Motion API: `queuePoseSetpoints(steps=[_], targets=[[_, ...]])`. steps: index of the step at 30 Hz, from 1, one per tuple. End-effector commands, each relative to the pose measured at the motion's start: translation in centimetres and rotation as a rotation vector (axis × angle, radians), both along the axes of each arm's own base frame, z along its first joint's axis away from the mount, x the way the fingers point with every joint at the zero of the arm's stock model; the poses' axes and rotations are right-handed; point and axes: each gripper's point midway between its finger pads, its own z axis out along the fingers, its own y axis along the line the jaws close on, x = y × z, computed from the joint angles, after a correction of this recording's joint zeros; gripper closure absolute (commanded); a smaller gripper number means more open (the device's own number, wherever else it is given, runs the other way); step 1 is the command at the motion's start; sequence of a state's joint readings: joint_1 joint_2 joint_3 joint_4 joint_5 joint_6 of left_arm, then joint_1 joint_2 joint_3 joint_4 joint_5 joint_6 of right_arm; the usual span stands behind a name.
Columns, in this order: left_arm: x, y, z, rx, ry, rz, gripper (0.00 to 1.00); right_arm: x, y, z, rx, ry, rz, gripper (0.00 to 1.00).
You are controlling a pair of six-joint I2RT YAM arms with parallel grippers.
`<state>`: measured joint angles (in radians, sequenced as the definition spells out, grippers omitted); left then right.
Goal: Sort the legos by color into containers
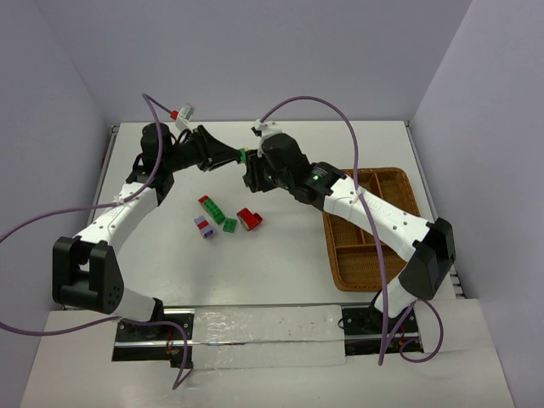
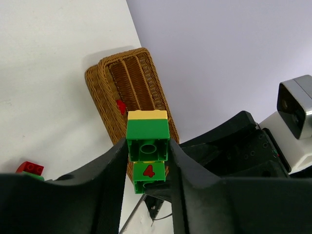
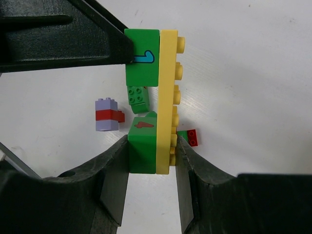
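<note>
A lego stack, a long yellow plate (image 3: 166,87) with two green bricks on it, hangs above the table between both arms (image 1: 244,155). My right gripper (image 3: 152,146) is shut on the plate and on the green brick with a red mark (image 3: 142,146). My left gripper (image 2: 148,146) is shut on the other green brick (image 2: 147,139), and its black finger (image 3: 73,44) presses that brick's side. Loose legos lie below: a purple-and-red stack (image 1: 203,225), a red-and-green strip (image 1: 211,208), a green brick (image 1: 229,225) and a red one (image 1: 249,219).
The brown wicker tray (image 1: 340,276) with its compartments lies at the right side of the table, under the right arm. A red piece (image 2: 120,106) shows inside the tray in the left wrist view. Walls close off the table at the back and both sides.
</note>
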<state>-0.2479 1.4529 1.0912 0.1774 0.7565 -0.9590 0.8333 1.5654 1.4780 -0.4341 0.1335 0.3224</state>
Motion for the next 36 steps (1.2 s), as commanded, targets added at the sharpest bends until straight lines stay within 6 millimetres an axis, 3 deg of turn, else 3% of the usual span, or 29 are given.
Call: queuePoseSetpoints(steps=[1, 6, 10, 18, 21, 24, 26, 31, 33, 36], targets=[[0.2, -0.5, 2.4, -0.022, -0.078, -0.021, 0.75, -0.3, 0.4, 2.9, 0.071, -0.046, 0.01, 1.0], [0.3, -0.5, 2.3, -0.012, -0.07, -0.026, 1.0, -0.3, -0.1, 2.5, 0.052, -0.046, -0.004, 1.0], [0.3, -0.3, 2.5, -0.005, -0.072, -0.02, 1.0, 0.1, -1.8, 2.1, 0.022, -0.052, -0.058, 1.0], [-0.3, 0.4, 2.8, -0.084, -0.068, -0.039, 1.0, -0.6, -3.4, 1.2, 0.225, 0.058, -0.004, 1.0], [-0.3, 0.4, 2.6, -0.09, -0.059, -0.039, 1.0, -0.7, -3.4, 0.9, 0.225, 0.067, -0.003, 1.0], [0.3, 0.5, 1.7, -0.059, -0.032, -0.02, 1.0, 0.4, -5.1, -0.4, 0.166, 0.093, -0.11, 1.0], [0.8, 0.6, 0.7, -0.008, -0.02, 0.008, 1.0, 1.8, -7.3, -1.8, 0.12, 0.108, -0.224, 1.0], [1.9, 0.8, -1.5, 0.085, 0.044, 0.066, 1.0, 2.3, -11.4, -7.3, -0.108, 0.172, -0.368, 1.0], [1.9, 0.6, -3.0, 0.145, 0.088, 0.074, 1.0, 2.0, -11.9, -9.5, -0.162, 0.198, -0.365, 1.0], [1.8, 0.1, -3.7, 0.164, 0.102, 0.071, 1.0, 1.2, -12.0, -12.8, -0.214, 0.263, -0.345, 1.0]])
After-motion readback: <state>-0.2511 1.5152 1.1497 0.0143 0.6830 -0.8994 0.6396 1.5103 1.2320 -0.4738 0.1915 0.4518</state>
